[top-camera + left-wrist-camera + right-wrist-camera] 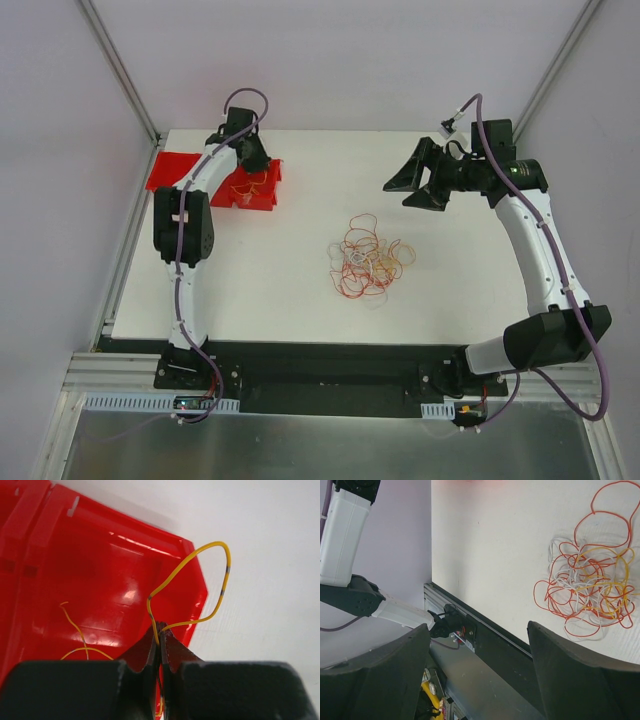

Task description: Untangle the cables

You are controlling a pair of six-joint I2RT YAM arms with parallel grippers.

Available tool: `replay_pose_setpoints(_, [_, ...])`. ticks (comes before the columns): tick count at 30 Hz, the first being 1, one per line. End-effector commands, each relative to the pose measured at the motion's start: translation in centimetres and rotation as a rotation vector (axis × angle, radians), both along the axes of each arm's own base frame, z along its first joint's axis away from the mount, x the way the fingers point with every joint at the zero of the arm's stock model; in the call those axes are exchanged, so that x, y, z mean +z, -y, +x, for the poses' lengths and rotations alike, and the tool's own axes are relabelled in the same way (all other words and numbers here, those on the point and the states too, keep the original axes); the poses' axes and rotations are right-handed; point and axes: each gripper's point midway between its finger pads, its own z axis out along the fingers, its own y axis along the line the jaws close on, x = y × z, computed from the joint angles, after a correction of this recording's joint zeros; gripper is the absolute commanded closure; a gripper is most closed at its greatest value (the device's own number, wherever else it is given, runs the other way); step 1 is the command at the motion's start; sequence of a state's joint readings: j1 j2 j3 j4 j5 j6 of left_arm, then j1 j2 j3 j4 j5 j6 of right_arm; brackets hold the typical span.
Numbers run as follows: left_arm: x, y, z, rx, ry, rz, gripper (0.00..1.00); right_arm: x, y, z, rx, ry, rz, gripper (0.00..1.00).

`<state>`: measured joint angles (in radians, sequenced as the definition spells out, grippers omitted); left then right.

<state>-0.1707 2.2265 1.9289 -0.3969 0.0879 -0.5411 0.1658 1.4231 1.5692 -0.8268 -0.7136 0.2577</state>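
White table (pixel 300 200), pale walls (pixel 330 60); cables (pixel 367 257) tangled mid-table; red bins (pixel 172 170) far left.

right gripper (pixel 477 630): both dark fingers (pixel 580 675) spread wide, nothing between em. cables (pixel 587 587) = one messy clump at right on white table (pixel 490 540), red/orange/yellow/white loops all overlapping, well clear of fingers. black rail (pixel 492 635) runs along table edge. white arm link (pixel 345 535) upper left.
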Motion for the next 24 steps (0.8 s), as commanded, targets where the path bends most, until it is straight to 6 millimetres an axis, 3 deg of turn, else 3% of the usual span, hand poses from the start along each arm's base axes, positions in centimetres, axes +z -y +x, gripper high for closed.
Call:
replay_pose_setpoints(1, [0.4,-1.7,-0.5,0.085,-0.025,-0.069,1.00,0.8,-0.1,-0.3,0.015,0.012,0.019,0.19])
replay_pose_setpoints(4, [-0.1,-1.5,-1.1,0.088,-0.057,-0.095,1.00,0.7,-0.4,-0.2,0.014,0.004,0.035,0.20])
replay_pose_setpoints(8, [0.7,-0.8,-1.4,0.052,-0.081,-0.183,1.00,1.0,-0.7,-0.6,0.024,0.007,0.046,0.20])
replay_pose_setpoints(12, [2.4,-0.8,-1.7,0.035,-0.059,-0.191,0.79,1.3,-0.8,-0.9,0.027,0.021,0.046,0.20])
replay_pose_setpoints(16, [3.5,-0.8,-2.6,0.008,-0.053,-0.204,0.73,1.6,-1.0,-1.1,0.028,0.030,0.055,0.20])
replay_pose_setpoints(21, [6.1,-1.6,-3.8,0.002,-0.015,-0.185,0.52,1.8,-1.5,-1.6,0.043,0.037,0.059,0.20])
replay_pose_setpoints(24, [7.9,-1.8,-4.6,-0.016,0.018,-0.173,0.46,1.9,-1.6,-1.8,0.049,0.042,0.057,0.20])
